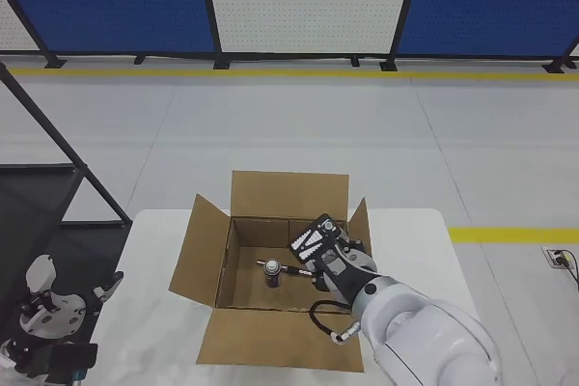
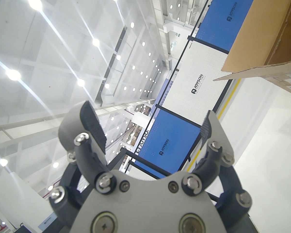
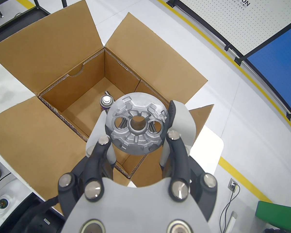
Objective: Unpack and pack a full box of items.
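Observation:
An open cardboard box stands in the middle of the white table, all flaps folded out. My right gripper is shut on a grey cast-metal disc with round holes and a centre bore, held above the right part of the box. On the box floor stands a small spray can, also seen from above. My left gripper is open and holds nothing, tilted up toward the ceiling. It sits off the table's left edge, with a box flap nearby.
A black metal rack stands left of the table. Blue and white partition panels line the far side beyond a yellow floor line. A wall socket with a cable lies on the floor to the right.

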`<action>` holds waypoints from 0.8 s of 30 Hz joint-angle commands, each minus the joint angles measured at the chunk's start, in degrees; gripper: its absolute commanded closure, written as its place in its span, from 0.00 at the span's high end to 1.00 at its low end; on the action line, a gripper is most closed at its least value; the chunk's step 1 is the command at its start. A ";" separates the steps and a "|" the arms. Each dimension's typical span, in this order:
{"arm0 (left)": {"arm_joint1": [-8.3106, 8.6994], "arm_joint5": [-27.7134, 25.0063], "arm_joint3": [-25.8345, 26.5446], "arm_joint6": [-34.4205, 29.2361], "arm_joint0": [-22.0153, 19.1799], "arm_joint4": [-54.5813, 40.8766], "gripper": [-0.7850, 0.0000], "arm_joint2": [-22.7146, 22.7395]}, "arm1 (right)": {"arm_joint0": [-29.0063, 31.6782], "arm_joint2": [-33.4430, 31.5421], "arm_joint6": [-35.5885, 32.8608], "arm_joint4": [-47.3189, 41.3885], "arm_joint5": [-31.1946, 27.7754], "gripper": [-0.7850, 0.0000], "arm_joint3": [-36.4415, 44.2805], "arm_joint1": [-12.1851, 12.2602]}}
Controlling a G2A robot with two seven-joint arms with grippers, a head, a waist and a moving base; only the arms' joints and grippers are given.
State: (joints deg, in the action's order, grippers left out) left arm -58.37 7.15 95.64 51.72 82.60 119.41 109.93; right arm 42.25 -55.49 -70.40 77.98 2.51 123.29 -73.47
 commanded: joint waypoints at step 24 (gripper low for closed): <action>0.00 0.00 0.00 0.00 0.00 0.00 1.00 0.00 | -24.01 16.45 -2.46 -17.57 -14.55 0.00 -41.32 -7.95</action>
State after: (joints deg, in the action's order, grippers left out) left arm -58.37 7.15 95.64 51.72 82.60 119.41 109.93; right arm 18.37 -39.01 -72.41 60.76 -12.26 83.00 -81.31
